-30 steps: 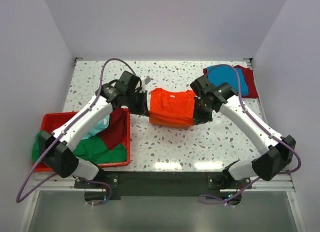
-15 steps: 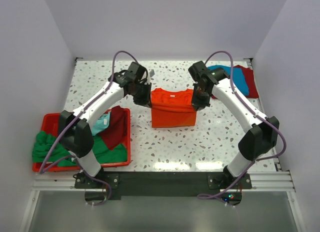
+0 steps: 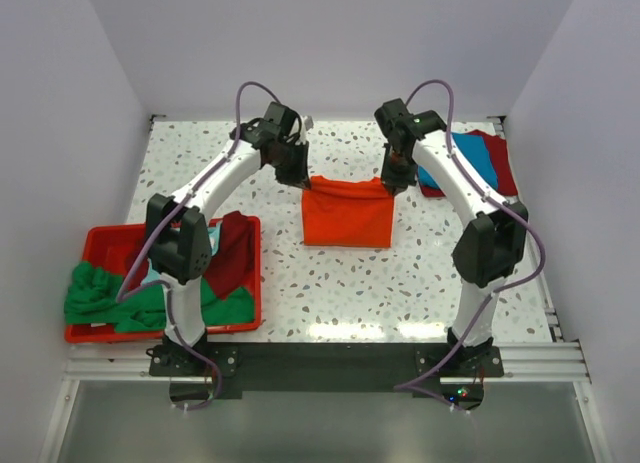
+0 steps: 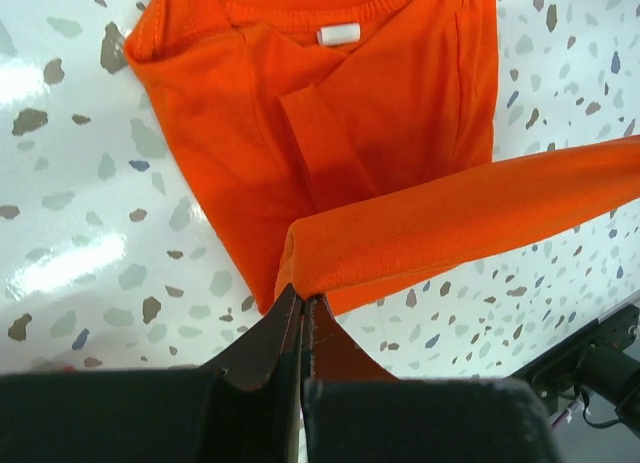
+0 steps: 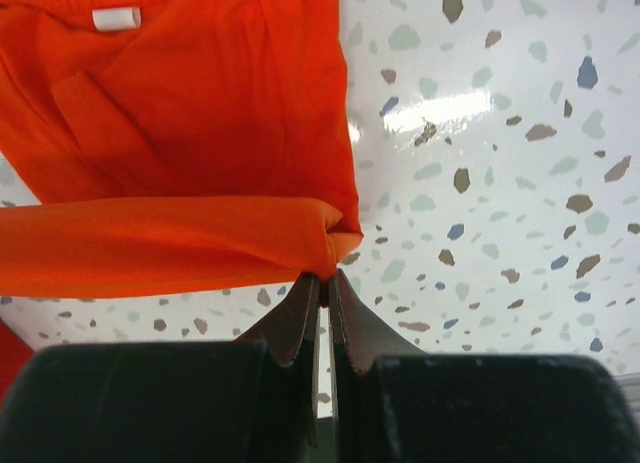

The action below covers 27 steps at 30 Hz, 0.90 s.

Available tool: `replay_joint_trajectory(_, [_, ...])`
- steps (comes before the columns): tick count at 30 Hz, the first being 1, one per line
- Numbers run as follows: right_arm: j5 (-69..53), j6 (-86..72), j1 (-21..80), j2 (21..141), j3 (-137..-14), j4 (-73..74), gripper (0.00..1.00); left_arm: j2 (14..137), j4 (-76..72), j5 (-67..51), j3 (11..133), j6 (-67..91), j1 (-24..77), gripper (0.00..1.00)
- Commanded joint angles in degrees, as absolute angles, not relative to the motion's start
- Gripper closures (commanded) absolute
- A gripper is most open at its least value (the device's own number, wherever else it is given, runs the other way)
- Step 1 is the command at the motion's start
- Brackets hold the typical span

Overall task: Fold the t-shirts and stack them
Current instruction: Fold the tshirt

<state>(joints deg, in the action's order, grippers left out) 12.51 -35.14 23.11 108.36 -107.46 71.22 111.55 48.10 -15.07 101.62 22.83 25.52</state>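
A bright orange t-shirt (image 3: 346, 215) lies folded in the middle of the table. My left gripper (image 3: 303, 180) is shut on its far left corner, and my right gripper (image 3: 390, 181) is shut on its far right corner. Both hold the folded edge stretched between them above the rest of the shirt. In the left wrist view the pinched fold (image 4: 440, 218) hangs over the collar part with its white label (image 4: 338, 34). The right wrist view shows the same fold (image 5: 170, 243) in my right gripper (image 5: 326, 275).
A red plastic bin (image 3: 98, 240) at the left holds green (image 3: 95, 293), dark red (image 3: 232, 253) and light teal shirts. A blue shirt on a dark red one (image 3: 480, 161) lies at the back right. White walls stand on three sides.
Both grippers have carried the near edge of the orange shirt away from the arm bases to its far edge, folding it over. The arms are now stretched far out.
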Motion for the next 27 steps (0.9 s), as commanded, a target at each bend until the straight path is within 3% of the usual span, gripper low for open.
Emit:
replay_joint_trajectory(1, [16.43, -32.08, 21.36, 111.17, -112.58, 71.98, 1.0, 113.9, 46.14, -14.94, 106.52, 21.09, 23.91, 1.0])
replay_joint_trajectory(27, [15.47, -27.6, 17.49, 129.72, -128.05, 69.35, 1.0, 123.49, 43.95, -15.38, 111.45, 23.2, 21.71, 1.0])
